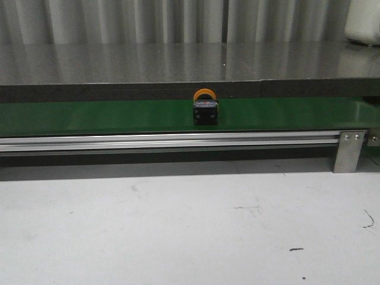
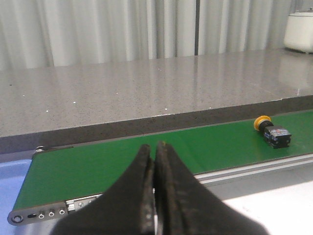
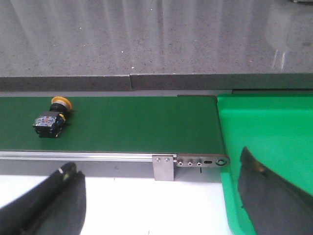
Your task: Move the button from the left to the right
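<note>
The button (image 1: 205, 108), a black box with an orange cap, lies on its side on the green belt (image 1: 89, 116) near its middle, cap toward the stone counter. The left wrist view has the button (image 2: 274, 133) far off along the belt, well away from my left gripper (image 2: 154, 147), which is shut with nothing between its fingers. My right gripper (image 3: 156, 159) stands wide open over the white table in front of the belt's end, empty. In that view the button (image 3: 51, 119) sits on the belt (image 3: 137, 125) beyond one fingertip. Neither gripper shows in the front view.
A grey stone counter (image 1: 178, 62) runs behind the belt. An aluminium rail (image 1: 166, 141) and bracket (image 1: 349, 151) edge the belt's front. A bright green bin (image 3: 274, 127) stands past the belt's end. A white appliance (image 1: 363, 21) sits on the counter at the far right.
</note>
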You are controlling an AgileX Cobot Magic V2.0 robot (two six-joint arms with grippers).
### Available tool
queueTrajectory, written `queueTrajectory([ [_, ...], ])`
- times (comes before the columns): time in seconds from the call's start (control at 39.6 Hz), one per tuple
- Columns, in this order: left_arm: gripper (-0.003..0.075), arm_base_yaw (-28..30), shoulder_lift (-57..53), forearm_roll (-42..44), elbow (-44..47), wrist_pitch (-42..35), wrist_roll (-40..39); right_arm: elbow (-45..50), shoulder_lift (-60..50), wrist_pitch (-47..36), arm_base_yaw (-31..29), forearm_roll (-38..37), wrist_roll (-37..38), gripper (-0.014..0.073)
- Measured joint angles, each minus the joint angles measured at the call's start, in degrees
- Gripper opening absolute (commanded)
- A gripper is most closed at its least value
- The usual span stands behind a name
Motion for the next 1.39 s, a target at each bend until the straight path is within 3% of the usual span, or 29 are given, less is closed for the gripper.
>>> queueTrajectory([
  [0.48, -0.0021, 0.00, 0.00, 0.00, 0.00, 0.00, 0.00, -1.31, 4.37, 0.00, 0.00, 0.00, 0.00, 0.0646],
  [0.98, -0.0021, 0.00, 0.00, 0.00, 0.00, 0.00, 0.00, -20.87, 42.62, -0.46, 0.00, 0.00, 0.00, 0.0646],
  [1.39, -0.0021, 0.00, 0.00, 0.00, 0.00, 0.00, 0.00, -34.94, 60.20, 0.48, 1.16, 0.00, 0.00, 0.0646],
])
